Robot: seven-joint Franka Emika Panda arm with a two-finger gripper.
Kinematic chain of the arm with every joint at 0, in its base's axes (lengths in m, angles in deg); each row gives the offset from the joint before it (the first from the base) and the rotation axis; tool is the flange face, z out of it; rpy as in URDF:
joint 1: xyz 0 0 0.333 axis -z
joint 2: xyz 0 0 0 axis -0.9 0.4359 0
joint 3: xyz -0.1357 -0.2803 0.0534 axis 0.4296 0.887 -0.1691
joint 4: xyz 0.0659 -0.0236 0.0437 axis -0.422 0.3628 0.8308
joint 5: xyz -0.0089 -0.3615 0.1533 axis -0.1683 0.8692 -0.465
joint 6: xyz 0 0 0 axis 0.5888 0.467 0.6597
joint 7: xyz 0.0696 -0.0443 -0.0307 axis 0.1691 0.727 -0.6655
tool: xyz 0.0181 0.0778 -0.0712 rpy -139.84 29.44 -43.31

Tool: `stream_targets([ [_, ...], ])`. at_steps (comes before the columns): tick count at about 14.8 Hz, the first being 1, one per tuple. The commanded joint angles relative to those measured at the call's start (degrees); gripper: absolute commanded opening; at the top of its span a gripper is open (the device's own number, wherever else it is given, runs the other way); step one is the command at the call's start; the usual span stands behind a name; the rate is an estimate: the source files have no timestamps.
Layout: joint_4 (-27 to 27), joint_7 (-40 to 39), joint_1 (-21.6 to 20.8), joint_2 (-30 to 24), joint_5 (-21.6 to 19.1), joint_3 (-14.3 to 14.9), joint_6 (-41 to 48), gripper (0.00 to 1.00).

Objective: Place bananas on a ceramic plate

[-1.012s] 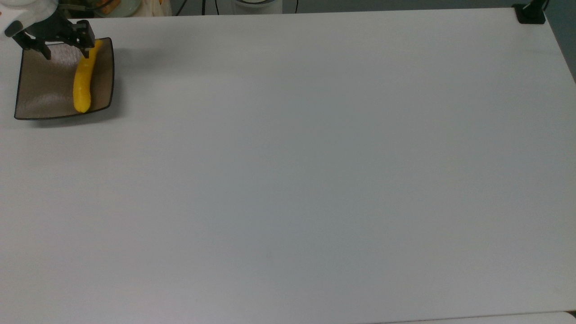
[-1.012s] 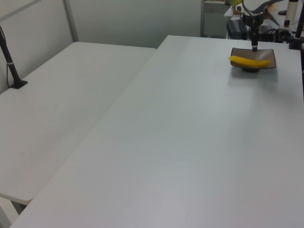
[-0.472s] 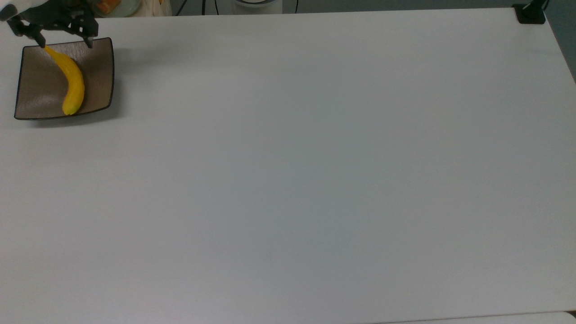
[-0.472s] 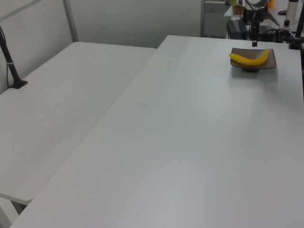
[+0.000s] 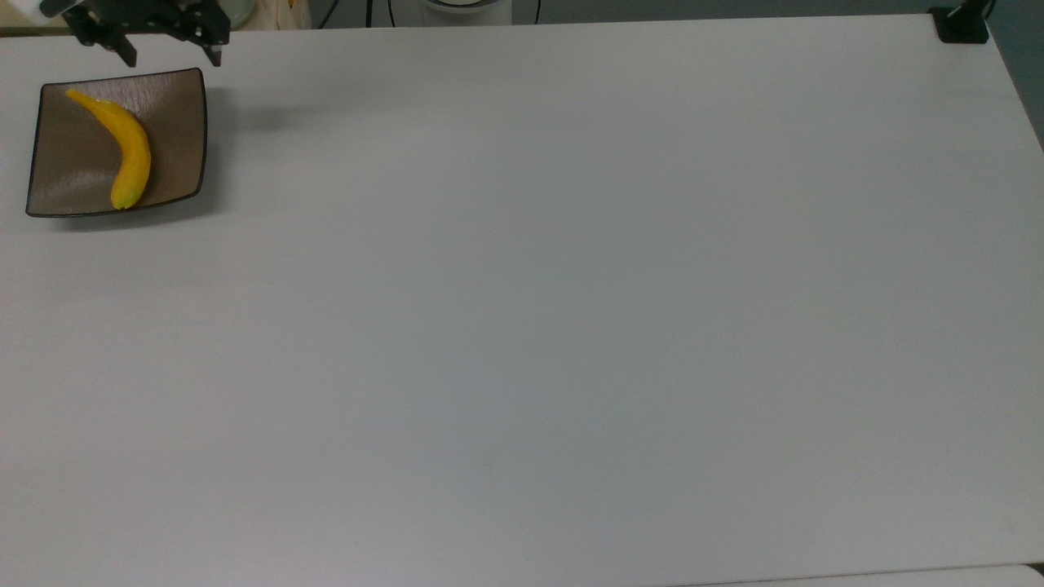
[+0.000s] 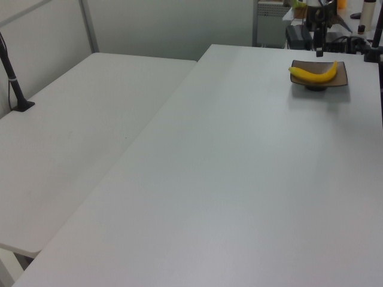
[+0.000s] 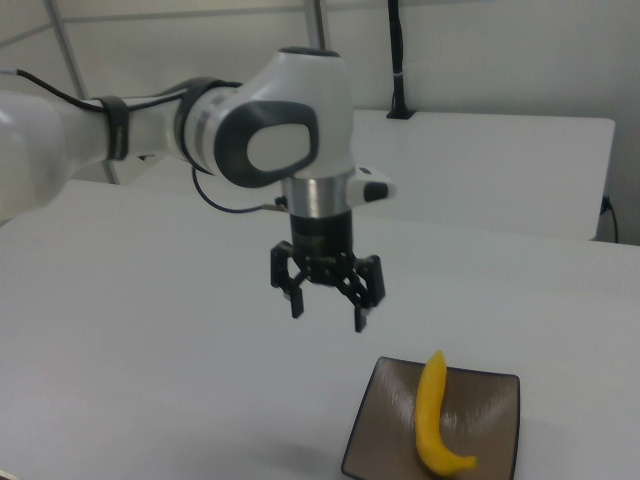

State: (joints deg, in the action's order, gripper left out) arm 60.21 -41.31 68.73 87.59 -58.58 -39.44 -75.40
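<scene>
- Banana [image 5: 122, 151] down on the ceramic plate [image 5: 175, 114], lying loose across the plate's middle, clear of the gripper.
- In the top view, running from about 11 o'clock on the plate, where the thin stem end sits, down to roughly 6 o'clock, bowed toward 3 o'clock.
- In the left view, banana [image 6: 313, 73] stretched across the plate [image 6: 342, 78] from 9 to 3 o'clock, far tip curling upward.
- In the right view, banana [image 7: 433, 412] near upright along the plate [image 7: 375, 435], thin stem end curling toward 4 o'clock, tip pointing to 12.
- Plate parked at the table's [image 5: 571, 310] far corner, about 10 o'clock in the top view, flat on the white surface.
- Gripper [image 7: 328, 310] hanging in the air above the table, at about 10 o'clock from the plate in the right view, well apart from the fruit.
- Jaws spread wide, nothing between them, both fingertips pointing straight down.
- In the top view, gripper [image 5: 171, 57] just past the plate's far edge, at 12 o'clock from it.
- In the left view, gripper [image 6: 319, 52] seen as a dark narrow shape just above the plate's far rim.
- White arm [image 7: 200, 130] reaching in from 9 o'clock in the right view, wrist vertical over the tabletop.
- Second white table [image 6: 78, 143] alongside in the left view, at 9 o'clock, with a black post [image 6: 15, 84] standing on it.
</scene>
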Motion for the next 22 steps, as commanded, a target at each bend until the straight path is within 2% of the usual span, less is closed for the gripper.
stream_targets([
  [1,0.56,7.95,1.93,-4.24,-0.63,-7.18,3.86,1.00],
  [5,0.56,13.30,2.90,-6.18,-0.63,-14.65,8.35,1.00],
  [9,0.47,21.04,2.90,-6.80,-0.64,-20.98,8.18,1.00],
  [12,0.38,21.41,2.81,-7.33,-0.72,-23.54,7.65,1.00],
  [16,-0.32,23.86,2.20,-7.24,-2.30,-24.86,5.38,1.00],
  [22,-0.14,28.53,0.53,-6.36,-2.39,-26.80,2.64,1.00],
])
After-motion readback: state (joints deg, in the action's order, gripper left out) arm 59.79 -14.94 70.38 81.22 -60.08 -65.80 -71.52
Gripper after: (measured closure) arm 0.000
